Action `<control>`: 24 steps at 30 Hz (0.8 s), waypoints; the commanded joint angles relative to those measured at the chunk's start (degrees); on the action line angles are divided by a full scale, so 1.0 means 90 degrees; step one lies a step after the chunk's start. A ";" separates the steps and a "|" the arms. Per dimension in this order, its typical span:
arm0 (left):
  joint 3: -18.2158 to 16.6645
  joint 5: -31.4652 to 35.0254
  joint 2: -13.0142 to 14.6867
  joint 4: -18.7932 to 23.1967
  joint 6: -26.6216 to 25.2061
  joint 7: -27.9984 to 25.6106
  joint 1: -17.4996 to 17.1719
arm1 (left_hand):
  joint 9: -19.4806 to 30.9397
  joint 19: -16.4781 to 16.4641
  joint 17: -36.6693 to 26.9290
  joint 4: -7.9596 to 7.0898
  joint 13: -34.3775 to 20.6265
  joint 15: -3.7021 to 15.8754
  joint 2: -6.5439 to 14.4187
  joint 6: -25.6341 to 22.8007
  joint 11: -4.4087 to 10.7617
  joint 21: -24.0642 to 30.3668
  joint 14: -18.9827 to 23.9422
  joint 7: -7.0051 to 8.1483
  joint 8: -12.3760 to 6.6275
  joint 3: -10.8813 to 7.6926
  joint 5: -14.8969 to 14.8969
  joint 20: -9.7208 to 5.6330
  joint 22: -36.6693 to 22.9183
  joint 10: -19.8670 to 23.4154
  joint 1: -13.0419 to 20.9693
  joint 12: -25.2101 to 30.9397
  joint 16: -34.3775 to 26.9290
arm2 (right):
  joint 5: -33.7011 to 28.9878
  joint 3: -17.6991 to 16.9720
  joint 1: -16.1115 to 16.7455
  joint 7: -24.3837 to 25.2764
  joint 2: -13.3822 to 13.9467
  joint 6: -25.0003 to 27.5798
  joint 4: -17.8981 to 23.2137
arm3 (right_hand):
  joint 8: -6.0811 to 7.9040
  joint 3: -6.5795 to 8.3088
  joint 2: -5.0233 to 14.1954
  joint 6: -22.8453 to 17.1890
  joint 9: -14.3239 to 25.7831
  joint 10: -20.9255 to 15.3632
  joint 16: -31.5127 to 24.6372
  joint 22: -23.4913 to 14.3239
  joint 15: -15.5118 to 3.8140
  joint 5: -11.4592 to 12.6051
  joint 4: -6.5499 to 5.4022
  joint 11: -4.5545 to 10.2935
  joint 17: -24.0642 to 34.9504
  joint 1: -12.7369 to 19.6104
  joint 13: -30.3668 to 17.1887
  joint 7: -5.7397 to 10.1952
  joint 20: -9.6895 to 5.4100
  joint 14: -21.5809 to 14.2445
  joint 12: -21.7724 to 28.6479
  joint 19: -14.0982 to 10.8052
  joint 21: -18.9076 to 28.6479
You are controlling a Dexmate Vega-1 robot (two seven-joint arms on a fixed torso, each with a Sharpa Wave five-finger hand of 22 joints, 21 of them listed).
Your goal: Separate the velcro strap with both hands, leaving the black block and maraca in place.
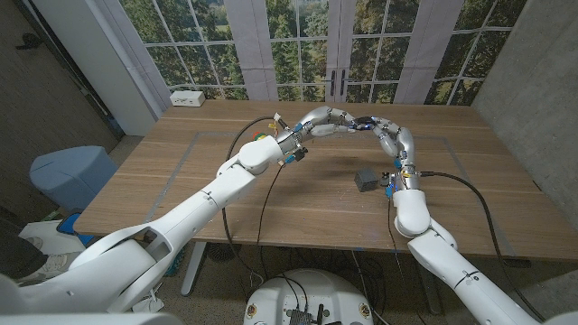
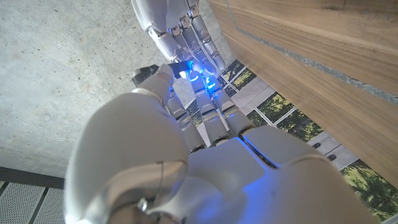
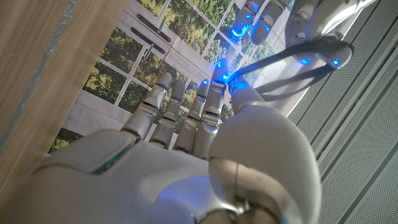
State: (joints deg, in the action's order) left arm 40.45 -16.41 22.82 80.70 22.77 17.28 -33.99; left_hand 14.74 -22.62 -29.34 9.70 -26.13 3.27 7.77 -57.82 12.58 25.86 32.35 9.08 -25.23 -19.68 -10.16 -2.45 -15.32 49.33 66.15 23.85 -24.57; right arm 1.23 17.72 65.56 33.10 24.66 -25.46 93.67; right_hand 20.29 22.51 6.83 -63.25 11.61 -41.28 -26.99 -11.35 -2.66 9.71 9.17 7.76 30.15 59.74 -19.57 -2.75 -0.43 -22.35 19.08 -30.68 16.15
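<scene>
Both hands are raised above the table's far middle, fingertips meeting. My left hand (image 1: 318,119) and my right hand (image 1: 390,137) each pinch an end of the short black velcro strap (image 1: 361,120) between them. In the left wrist view a dark end of the strap (image 2: 147,73) sticks out beside the thumb of my left hand (image 2: 205,124), and the right hand's fingers (image 2: 180,28) reach in from the other side. In the right wrist view my right hand (image 3: 199,124) faces the left hand (image 3: 273,18). The black block (image 1: 366,179) sits on the table below the hands. A green-yellow object (image 1: 258,136), perhaps the maraca, peeks from behind my left forearm.
The wooden table (image 1: 181,190) carries a taped rectangle outline. A white box (image 1: 188,97) sits at its far left corner. Black cables (image 1: 262,208) hang from both wrists over the table. A blue bin (image 1: 68,176) stands on the floor at the left.
</scene>
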 commanded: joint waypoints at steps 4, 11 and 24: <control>0.0036 -0.0239 -0.0008 -0.0038 -0.0018 0.0335 0.0075 | -0.0004 0.0076 -0.0059 -0.0017 -0.0143 0.1142 0.0015 -0.0069 -0.0029 0.0081 0.0026 -0.0036 -0.0035 0.0064 0.0016 -0.0096 -0.0036 0.0033 0.0008 0.0151 0.0060 | 0.0146 -0.0083 -0.0049 0.0621 -0.0461 0.0015 -0.0202 | -0.0039 -0.0056 0.0103 0.0020 0.0052 -0.0088 -0.0070 -0.0034 -0.0737 0.0029 0.0004 -0.0067 -0.0003 0.0113 -0.0061 -0.0121 0.0018 -0.0112 0.0041 -0.0055 0.0061; 0.0065 -0.0196 0.0018 -0.0024 -0.0052 0.0381 0.0097 | -0.0026 0.0106 -0.0131 -0.0005 -0.0304 0.1135 -0.0030 -0.0272 -0.0036 0.0145 0.0091 -0.0117 -0.0098 0.0147 0.0025 -0.0073 -0.0042 0.0176 -0.0021 0.0337 0.0054 | 0.0285 -0.0116 -0.0086 0.0768 -0.0638 -0.0079 -0.0324 | -0.0068 -0.0084 0.0127 0.0052 0.0053 -0.0099 -0.0102 -0.0041 -0.0713 0.0047 -0.0001 -0.0139 0.0009 0.0125 -0.0091 -0.0178 0.0009 -0.0143 0.0046 -0.0074 0.0090; 0.0070 -0.0155 0.0012 -0.0054 -0.0012 0.0375 0.0097 | -0.0050 0.0155 -0.0163 -0.0023 -0.0450 0.1085 -0.0077 -0.0592 -0.0082 0.0228 0.0217 -0.0237 -0.0191 0.0217 0.0035 -0.0041 -0.0040 0.0387 -0.0109 0.0472 0.0034 | 0.0327 -0.0149 -0.0128 0.0823 -0.0720 -0.0251 -0.0430 | -0.0093 -0.0099 0.0153 0.0071 0.0066 -0.0072 -0.0095 -0.0053 -0.0688 0.0084 0.0004 -0.0196 0.0004 0.0153 -0.0135 -0.0245 0.0001 -0.0136 0.0034 -0.0062 0.0121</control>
State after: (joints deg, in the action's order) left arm 41.03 -18.04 22.91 80.42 22.46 20.47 -33.12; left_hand 14.17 -21.29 -30.69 9.41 -29.07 3.07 7.36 -60.75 11.45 27.42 33.38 7.05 -26.00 -17.89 -9.96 -2.36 -15.58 51.28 65.74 27.67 -24.12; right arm 3.48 16.76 64.69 39.56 19.14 -26.87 90.61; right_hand 19.68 21.88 7.41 -62.61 12.12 -41.76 -27.45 -11.60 -2.45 10.19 9.33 6.23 29.97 60.35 -20.64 -4.62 -0.41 -23.36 19.30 -30.68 17.04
